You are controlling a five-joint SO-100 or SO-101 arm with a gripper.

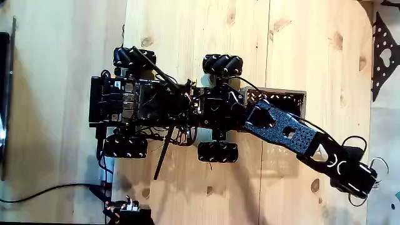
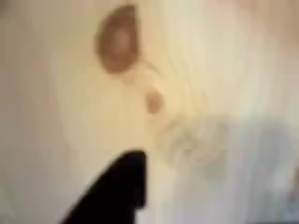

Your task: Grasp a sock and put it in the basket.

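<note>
One gripper (image 1: 369, 181) past the basket (image 1: 294, 95), opening indiscernible, no legible writing.

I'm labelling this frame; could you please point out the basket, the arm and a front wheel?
basket (image 1: 294, 95): fixed view, wood-coloured rim at its top edge.
arm (image 1: 284, 132): fixed view, perforated link.
front wheel (image 1: 222, 64): fixed view, upper wheel's rollers.

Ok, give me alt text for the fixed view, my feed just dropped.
Seen from above, a black wheeled robot sits on a pale wooden table, its arm stretched toward the lower right over the basket at its front. The tool is near the table's right edge; whether it is open cannot be told. No sock can be made out.
</note>
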